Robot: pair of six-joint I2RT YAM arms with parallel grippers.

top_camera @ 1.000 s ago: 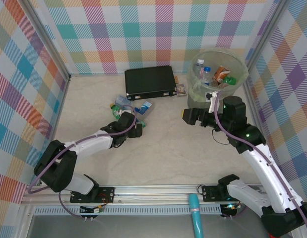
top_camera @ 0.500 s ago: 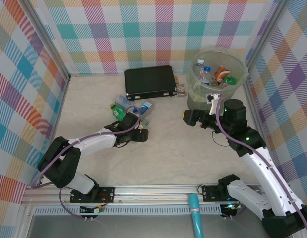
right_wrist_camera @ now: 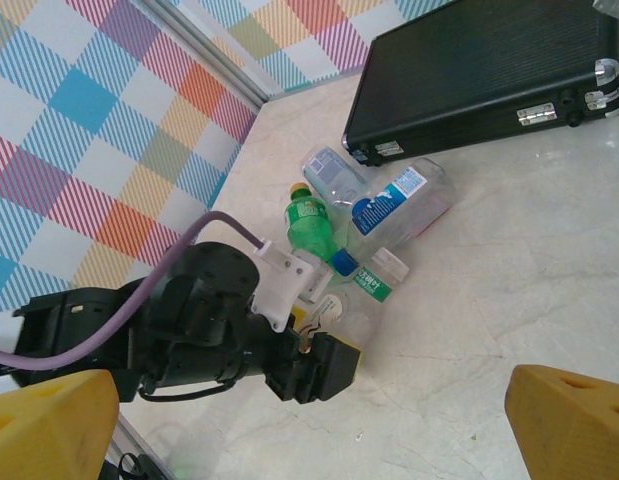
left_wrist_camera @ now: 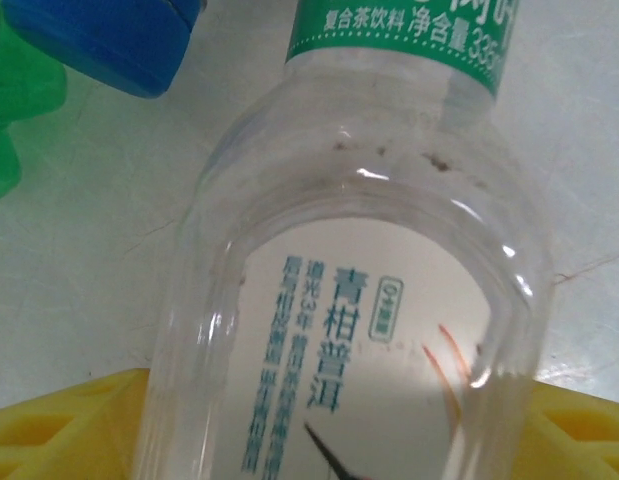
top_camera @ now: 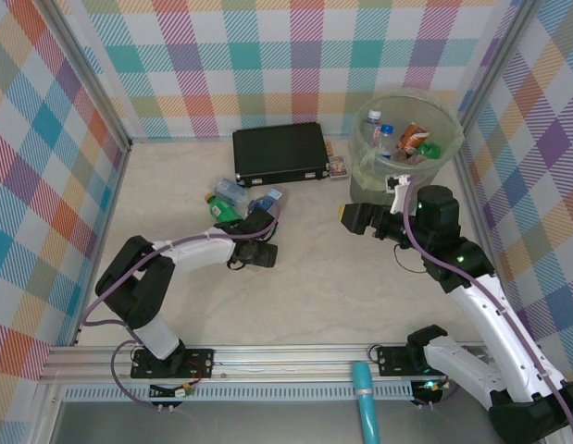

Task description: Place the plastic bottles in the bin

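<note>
A clear bottle with a green label [left_wrist_camera: 349, 250] lies on the table between my left gripper's [left_wrist_camera: 329, 435] yellow pads [left_wrist_camera: 59, 425], which are closing on both its sides. From above, this gripper [top_camera: 258, 245] sits at the near edge of a small pile: a green bottle [top_camera: 221, 209], a blue-labelled bottle [top_camera: 267, 198] and a clear one [top_camera: 229, 190]. The right wrist view gives the same pile [right_wrist_camera: 314, 222] and the bottle between the pads. My right gripper [top_camera: 353, 218] hangs open and empty [right_wrist_camera: 311, 415] beside the bin [top_camera: 453, 125], which holds several bottles [top_camera: 416, 139].
A flat black case [top_camera: 279, 154] lies behind the pile, left of the bin. A small brownish item [top_camera: 339, 167] sits between case and bin. Checked walls close in the table on three sides. Bare tabletop [top_camera: 314, 277] lies between the two arms.
My left gripper slid back and right to the green-labelled bottle and its jaws narrowed around it. The right arm barely moved.
</note>
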